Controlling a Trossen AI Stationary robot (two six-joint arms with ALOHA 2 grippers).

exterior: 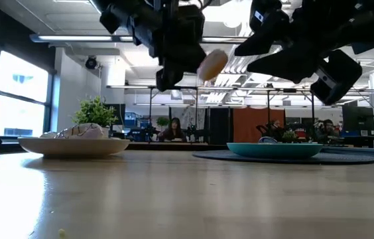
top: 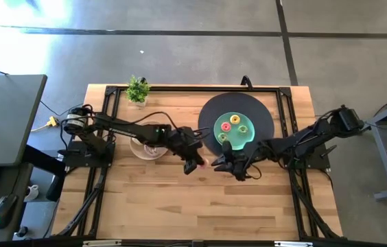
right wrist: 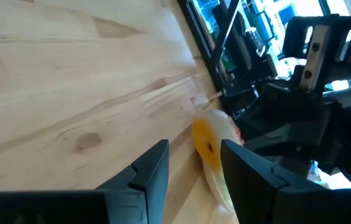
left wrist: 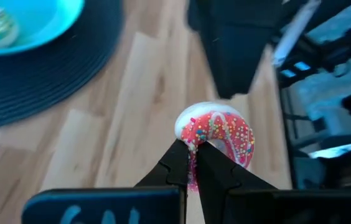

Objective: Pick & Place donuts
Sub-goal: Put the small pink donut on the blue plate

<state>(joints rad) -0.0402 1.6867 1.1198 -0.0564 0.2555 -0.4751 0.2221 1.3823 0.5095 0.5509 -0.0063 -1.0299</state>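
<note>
My left gripper (top: pixel 199 165) is shut on a pink iced donut with sprinkles (left wrist: pixel 219 130), high above the table's middle; the donut shows cream-sided in the low view (exterior: pixel 211 64). My right gripper (top: pixel 222 163) is open just to the right of it. In the right wrist view its fingers stand on either side of the donut's edge (right wrist: pixel 211 146); I see no touch. Several small donuts lie on the teal plate (top: pixel 238 142). My left gripper pinches the donut's rim (left wrist: pixel 191 142) between its two fingertips, on the side nearest the wrist. The fingers come slanting down from the table's left. The donut is tilted, its iced face toward the left wrist camera, and is lifted clear of the table.
The teal plate sits on a dark round mat (top: pixel 263 110) at the far right. A beige plate (top: pixel 138 154) holding something white stands to the left, under the left arm. A small potted plant (top: pixel 137 89) stands at the far edge. Bare wood lies toward the near edge.
</note>
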